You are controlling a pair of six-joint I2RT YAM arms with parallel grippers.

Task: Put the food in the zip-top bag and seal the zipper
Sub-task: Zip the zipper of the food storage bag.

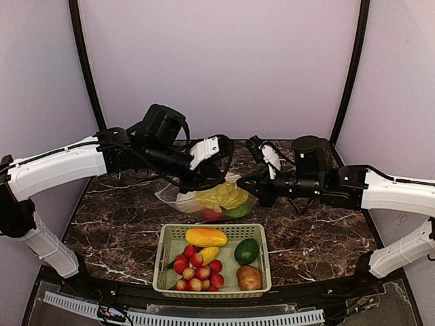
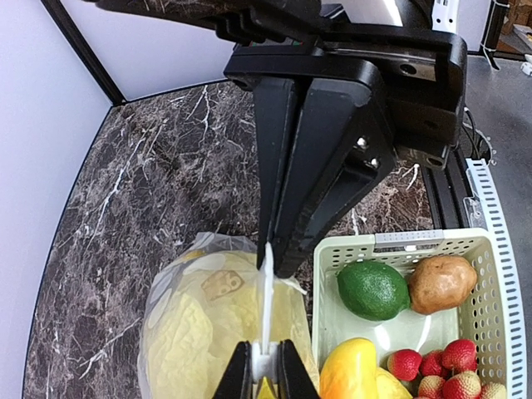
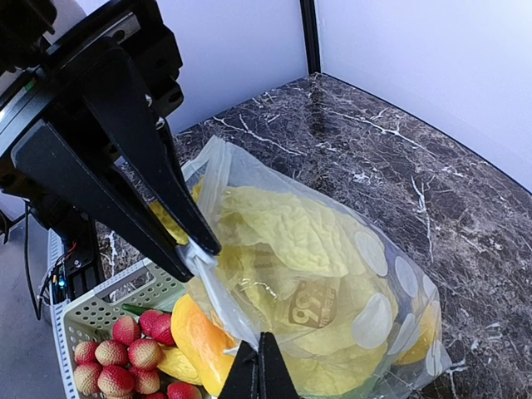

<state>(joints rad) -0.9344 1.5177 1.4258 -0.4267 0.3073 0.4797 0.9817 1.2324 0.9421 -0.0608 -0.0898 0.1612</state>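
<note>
While the left pincer (image 2: 268, 253) and right pincer (image 3: 196, 249) each pinch tight on the zipper (image 2: 266, 309), with the zip-top bag (image 3: 366, 291) of napa cabbage (image 3: 283, 224) bulging just beneath them on the tabletop (image 3: 399, 166), pressing steadily along the strip should seal it.

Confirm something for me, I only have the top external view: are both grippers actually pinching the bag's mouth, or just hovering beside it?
Observer: Pinching. The left wrist view shows the left gripper shut on the zipper.
Operator: And the right one?
Observer: The right gripper is shut on that same strip, farther along.
Operator: Any gap between them?
Observer: None visible; the strip runs as one thin taut line between the pinches. Fully pressed, I cannot tell.
</note>
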